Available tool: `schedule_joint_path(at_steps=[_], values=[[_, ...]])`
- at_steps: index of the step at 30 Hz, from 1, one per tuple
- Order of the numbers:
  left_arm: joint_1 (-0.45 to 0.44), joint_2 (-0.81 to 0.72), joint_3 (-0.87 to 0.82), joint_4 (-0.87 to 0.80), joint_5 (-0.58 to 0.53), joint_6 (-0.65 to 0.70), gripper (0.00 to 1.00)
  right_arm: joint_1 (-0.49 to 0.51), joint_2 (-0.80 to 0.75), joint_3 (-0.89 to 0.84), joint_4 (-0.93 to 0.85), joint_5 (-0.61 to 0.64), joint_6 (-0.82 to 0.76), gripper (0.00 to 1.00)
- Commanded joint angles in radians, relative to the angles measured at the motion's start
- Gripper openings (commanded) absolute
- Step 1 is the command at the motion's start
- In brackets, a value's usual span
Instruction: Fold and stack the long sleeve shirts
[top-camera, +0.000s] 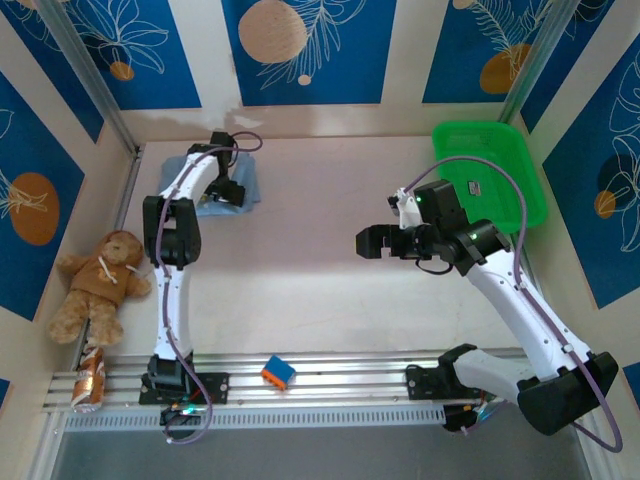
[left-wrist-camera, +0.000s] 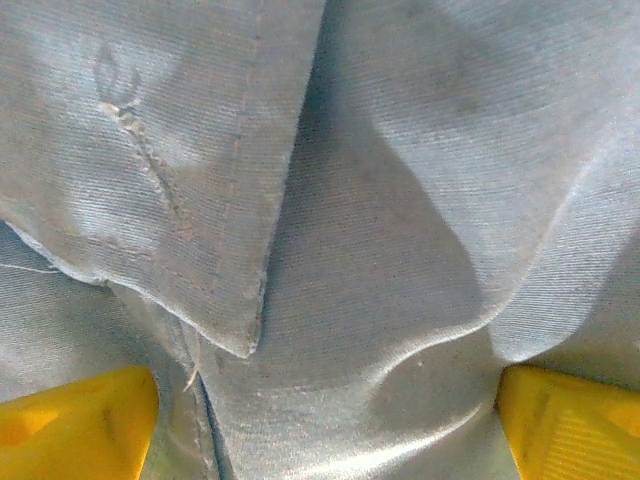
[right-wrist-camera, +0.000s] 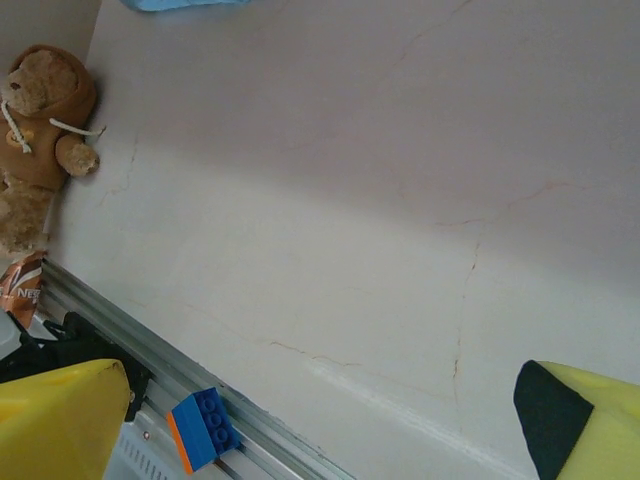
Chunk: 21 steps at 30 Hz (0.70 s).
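One light blue shirt (top-camera: 252, 190) lies bunched at the upper left of the surface (top-camera: 320, 300), close to the far wall. The left claw (top-camera: 229, 192) sits right over it, its yellow fingers (left-wrist-camera: 75, 420) spread with wrinkled cloth between them. The right claw (top-camera: 366, 242) hangs spread above bare surface at centre right, well apart from the shirt. One green basket (top-camera: 520, 185) fills the upper right corner, one teddy bear (top-camera: 100, 280) leans at the left edge, and one blue-and-orange block (top-camera: 279, 373) rests on the near rail (top-camera: 340, 385). The middle of the surface lies open.
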Motion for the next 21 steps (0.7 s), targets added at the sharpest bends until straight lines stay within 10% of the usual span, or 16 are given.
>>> schedule_joint_path(at_steps=[1, 12, 21], values=[[0.032, 0.083, 0.058, -0.059, -0.035, 0.054, 0.88, -0.007, -0.027, 0.035, -0.039, -0.038, -0.016, 1.00], [0.074, 0.131, 0.258, -0.117, -0.048, 0.099, 0.94, -0.037, -0.036, -0.033, -0.038, -0.039, -0.003, 1.00], [0.063, -0.453, -0.183, 0.077, 0.046, -0.045, 1.00, -0.261, -0.064, -0.161, 0.001, 0.109, -0.090, 0.99]])
